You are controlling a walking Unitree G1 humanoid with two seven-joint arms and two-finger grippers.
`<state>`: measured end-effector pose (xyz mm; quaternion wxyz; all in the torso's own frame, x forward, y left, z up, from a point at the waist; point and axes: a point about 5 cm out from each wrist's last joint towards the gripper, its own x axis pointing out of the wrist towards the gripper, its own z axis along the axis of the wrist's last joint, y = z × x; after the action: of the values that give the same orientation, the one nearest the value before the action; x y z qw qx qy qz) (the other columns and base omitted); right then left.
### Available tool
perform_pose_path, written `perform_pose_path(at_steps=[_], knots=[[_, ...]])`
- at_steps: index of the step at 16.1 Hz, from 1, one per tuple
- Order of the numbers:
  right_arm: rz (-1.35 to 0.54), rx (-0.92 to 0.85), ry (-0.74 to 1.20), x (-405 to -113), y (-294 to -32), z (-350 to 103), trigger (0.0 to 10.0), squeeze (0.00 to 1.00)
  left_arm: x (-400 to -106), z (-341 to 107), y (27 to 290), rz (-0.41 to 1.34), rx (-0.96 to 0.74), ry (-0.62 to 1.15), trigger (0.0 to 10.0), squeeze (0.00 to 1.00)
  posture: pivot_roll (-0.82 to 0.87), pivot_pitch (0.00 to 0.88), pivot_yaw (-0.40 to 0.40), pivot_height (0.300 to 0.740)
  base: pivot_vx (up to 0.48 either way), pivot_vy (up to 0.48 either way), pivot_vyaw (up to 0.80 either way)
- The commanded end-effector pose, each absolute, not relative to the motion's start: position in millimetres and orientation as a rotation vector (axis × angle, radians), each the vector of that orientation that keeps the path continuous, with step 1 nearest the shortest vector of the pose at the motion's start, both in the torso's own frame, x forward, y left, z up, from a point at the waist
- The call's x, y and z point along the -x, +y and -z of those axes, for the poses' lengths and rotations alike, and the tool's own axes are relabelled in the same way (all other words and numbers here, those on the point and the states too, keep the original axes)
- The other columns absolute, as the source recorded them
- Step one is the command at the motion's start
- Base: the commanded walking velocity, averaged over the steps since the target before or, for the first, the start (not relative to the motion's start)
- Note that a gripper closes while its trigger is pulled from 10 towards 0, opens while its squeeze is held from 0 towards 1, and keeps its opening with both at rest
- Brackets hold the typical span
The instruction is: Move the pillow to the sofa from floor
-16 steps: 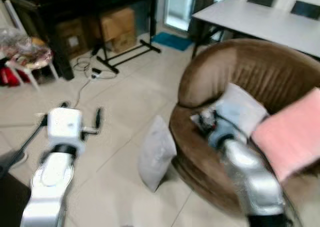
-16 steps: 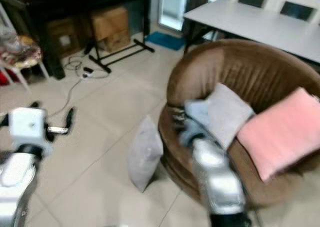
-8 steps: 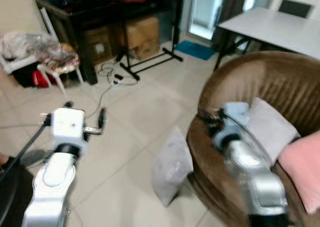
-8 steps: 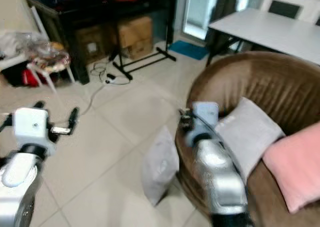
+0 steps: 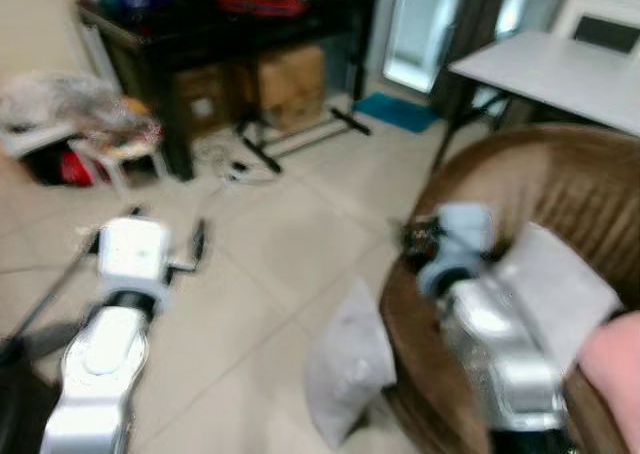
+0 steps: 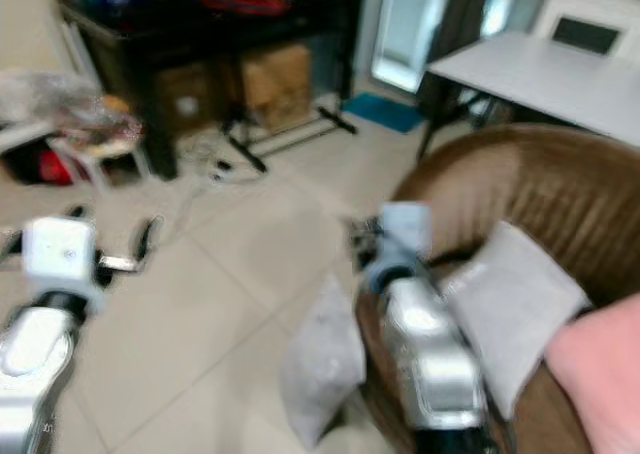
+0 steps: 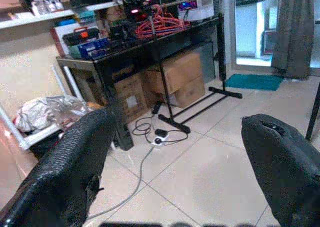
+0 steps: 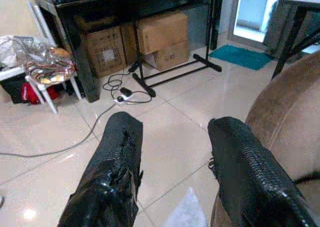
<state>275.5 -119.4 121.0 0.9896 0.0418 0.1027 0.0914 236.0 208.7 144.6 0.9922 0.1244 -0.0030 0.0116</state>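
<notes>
A grey pillow stands on edge on the tiled floor, leaning against the front of the round brown sofa. Its corner shows just below my right gripper in the right wrist view. My right gripper is open, held up over the sofa's near rim and above the floor pillow. My left gripper is open too, raised over bare floor to the left of the pillow, with nothing between its fingers. A second grey pillow and a pink one lie on the sofa seat.
A black shelf table with cardboard boxes under it stands at the back. A black rack foot and cables lie on the floor. A white stool holds wrapped items. A white table stands behind the sofa.
The camera has swung, so the whole scene has shifted and is now blurred. Both arms stay raised with fingers open; the floor pillow has not moved.
</notes>
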Motion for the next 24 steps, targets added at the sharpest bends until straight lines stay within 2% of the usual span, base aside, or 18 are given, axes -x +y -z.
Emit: perform_pose_path(at_steps=[1,8,10,19,24], knots=[[-0.149,-0.073,0.181,-277.3,-131.7,-124.8,10.0,0.00,-238.6,-148.0,199.6,0.014,-0.237,-0.025,10.0,0.00,0.04,0.000,0.004,0.740,0.394,0.000,0.00],[-0.209,-0.075,0.182,-275.9,-126.5,-123.7,10.0,0.00,-238.2,-145.7,198.7,0.017,-0.241,-0.018,10.0,0.00,0.04,0.000,0.000,0.740,0.372,0.000,0.00],[-0.206,-0.087,0.191,-276.5,-128.0,-122.1,10.0,0.00,-238.3,-143.7,197.0,0.023,-0.239,-0.005,10.0,0.00,0.04,0.000,-0.001,0.740,0.000,0.000,0.00],[-0.189,-0.091,0.185,-276.6,-133.0,-122.8,10.0,0.00,-238.5,-141.4,196.2,0.015,-0.234,0.002,10.0,0.00,0.02,0.000,0.004,0.670,0.000,0.000,0.00],[-0.197,-0.086,0.190,-276.0,-132.6,-122.2,10.0,0.00,-236.6,-139.8,195.4,0.008,-0.234,0.009,10.0,0.00,0.02,0.000,-0.003,0.615,0.000,0.000,0.00]])
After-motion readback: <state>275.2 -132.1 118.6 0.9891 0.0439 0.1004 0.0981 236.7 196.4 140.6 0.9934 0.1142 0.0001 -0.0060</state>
